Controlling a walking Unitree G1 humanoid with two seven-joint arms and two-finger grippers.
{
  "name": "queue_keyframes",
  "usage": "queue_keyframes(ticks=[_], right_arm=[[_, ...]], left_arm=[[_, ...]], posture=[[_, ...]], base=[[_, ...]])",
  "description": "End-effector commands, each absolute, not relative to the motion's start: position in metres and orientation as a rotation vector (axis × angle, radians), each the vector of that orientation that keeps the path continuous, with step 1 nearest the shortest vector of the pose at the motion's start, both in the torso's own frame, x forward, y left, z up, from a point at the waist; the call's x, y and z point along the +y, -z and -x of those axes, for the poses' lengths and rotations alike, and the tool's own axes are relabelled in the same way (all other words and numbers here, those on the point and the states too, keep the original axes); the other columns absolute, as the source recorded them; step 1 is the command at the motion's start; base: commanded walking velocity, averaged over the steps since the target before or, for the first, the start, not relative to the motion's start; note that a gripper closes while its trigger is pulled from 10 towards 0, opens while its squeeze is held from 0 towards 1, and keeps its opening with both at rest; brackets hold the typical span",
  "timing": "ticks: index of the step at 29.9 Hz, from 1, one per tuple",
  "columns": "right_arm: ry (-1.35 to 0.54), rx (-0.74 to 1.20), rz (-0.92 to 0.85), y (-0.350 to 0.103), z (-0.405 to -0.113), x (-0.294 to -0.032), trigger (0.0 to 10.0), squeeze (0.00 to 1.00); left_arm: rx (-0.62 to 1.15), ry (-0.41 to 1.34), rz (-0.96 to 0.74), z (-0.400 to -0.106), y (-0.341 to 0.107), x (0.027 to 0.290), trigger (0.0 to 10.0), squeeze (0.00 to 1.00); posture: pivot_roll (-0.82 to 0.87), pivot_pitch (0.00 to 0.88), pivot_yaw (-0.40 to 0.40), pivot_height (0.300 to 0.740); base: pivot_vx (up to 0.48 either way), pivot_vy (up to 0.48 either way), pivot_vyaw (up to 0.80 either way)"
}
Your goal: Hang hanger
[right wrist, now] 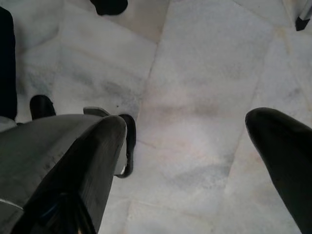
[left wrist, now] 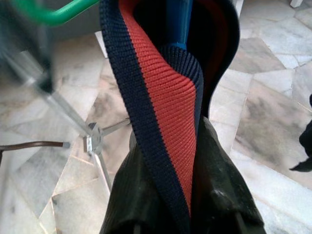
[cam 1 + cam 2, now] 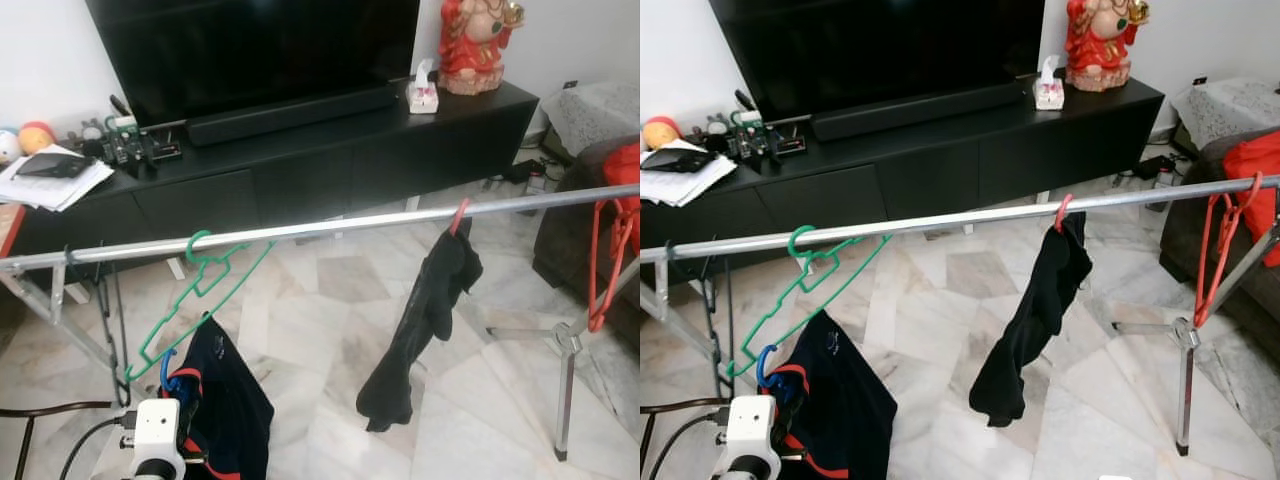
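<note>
My left gripper (image 2: 187,214) pinches the dark garment's (image 3: 235,400) red-navy collar around the blue hanger (image 3: 165,368), held below the rail (image 3: 330,228) ready to hook. Right gripper (image 1: 195,156) idle, fingers wide.

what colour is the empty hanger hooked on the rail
Green, clearest in the left eye view.

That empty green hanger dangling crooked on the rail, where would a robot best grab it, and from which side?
Probably the long straight bottom bar of the green hanger, which slopes down from the rail toward the robot's left. It is thin, bare and free of cloth, so jaws could close across it from the robot's side. The hook sits over the rail, leaving little room there.
</note>
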State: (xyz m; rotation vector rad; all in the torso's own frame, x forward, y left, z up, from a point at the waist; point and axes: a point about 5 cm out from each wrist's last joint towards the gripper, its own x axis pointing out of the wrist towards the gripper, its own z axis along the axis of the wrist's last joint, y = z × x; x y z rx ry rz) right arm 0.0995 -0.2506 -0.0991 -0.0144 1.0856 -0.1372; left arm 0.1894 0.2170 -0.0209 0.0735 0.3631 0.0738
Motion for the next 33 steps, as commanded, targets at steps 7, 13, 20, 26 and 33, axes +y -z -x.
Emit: queue_keyframes(ticks=[7, 13, 20, 26, 33], right_arm=[[0.14, 1.087, 0.004, 0.0997, -0.099, -0.2492, 10.0, 0.0], [0.139, 1.084, 0.0, 0.0997, -0.0995, -0.2484, 10.0, 0.0], [0.141, 1.083, -0.003, 0.0999, -0.0992, -0.248, 10.0, 0.0], [0.138, 1.084, -0.002, 0.0999, -0.0995, -0.2478, 10.0, 0.0], [0.136, 1.082, -0.001, 0.0997, -0.0999, -0.2479, 10.0, 0.0]], left_arm=[[0.337, -0.073, -0.086, -0.1915, 0.0159, 0.2202, 10.0, 0.0], [0.336, -0.074, -0.088, -0.192, 0.0155, 0.2209, 10.0, 0.0], [0.337, -0.071, -0.089, -0.1917, 0.0152, 0.2213, 10.0, 0.0], [0.337, -0.071, -0.089, -0.1922, 0.0149, 0.2214, 10.0, 0.0], [0.337, -0.072, -0.086, -0.1924, 0.0151, 0.221, 10.0, 0.0]], posture=[[-0.09, 0.0, 0.066, 0.74], [-0.08, 0.0, 0.066, 0.74], [-0.08, 0.0, 0.07, 0.74], [-0.08, 0.0, 0.068, 0.74], [-0.08, 0.0, 0.067, 0.74]], base=[[-0.27, 0.0, 0.0], [-0.272, 0.0, 0.0], [-0.273, 0.0, 0.0], [-0.271, 0.0, 0.0], [-0.272, 0.0, 0.0]])
